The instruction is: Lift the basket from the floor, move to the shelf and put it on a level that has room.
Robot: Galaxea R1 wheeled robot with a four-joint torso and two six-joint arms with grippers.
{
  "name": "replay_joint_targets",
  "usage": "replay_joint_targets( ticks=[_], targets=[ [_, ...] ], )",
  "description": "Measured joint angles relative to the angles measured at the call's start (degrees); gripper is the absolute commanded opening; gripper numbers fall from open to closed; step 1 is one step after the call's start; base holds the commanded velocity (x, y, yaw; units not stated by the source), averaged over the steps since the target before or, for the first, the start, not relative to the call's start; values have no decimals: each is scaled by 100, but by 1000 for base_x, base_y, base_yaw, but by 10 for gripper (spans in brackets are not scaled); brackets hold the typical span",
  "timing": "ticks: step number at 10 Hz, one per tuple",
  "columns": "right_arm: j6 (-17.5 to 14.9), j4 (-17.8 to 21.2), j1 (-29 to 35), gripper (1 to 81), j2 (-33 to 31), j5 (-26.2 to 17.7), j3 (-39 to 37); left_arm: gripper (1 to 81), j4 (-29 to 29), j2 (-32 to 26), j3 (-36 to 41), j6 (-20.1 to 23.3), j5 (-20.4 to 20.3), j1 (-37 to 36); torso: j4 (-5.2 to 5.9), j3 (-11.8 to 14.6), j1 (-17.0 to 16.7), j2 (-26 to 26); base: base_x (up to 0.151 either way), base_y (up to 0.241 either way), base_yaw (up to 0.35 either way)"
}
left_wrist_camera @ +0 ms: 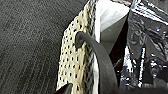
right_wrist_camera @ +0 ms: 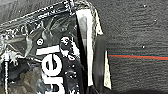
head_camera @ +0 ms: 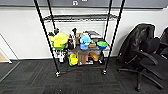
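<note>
Ahead on the dark carpet floor (head_camera: 37, 80) stands the shelf (head_camera: 80, 40), its bare wire level (head_camera: 80, 17) above the toy-crowded tiers. Both wrist views show the basket (left_wrist_camera: 75, 60) close over carpet, seemingly not yet lifted; whether either end effector clamps it, I cannot tell

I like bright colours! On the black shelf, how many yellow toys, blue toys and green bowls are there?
yellow toys: 2
blue toys: 1
green bowls: 1
Total: 4
</note>
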Motion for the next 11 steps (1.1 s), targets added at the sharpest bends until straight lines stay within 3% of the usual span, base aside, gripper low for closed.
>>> replay_joint_targets(
  ticks=[1, 8, 11],
  targets=[
    [-1, 0, -27, 10, 6, 22, -44, 10, -1, -2, 2, -6, 11, 2, 0, 0, 0, 0, 0, 0, 0],
    [0, 24, -30, 10, 107, 85, -325, 10, 38, -182, 319, 41, 26, 2, 0, 0, 0, 0, 0, 0, 0],
    [-4, 705, -118, 10, -221, 356, -46, 10, 40, -658, 1243, 46, 13, 0, 0, 0, 0, 0, 0, 0, 0]
  ],
)
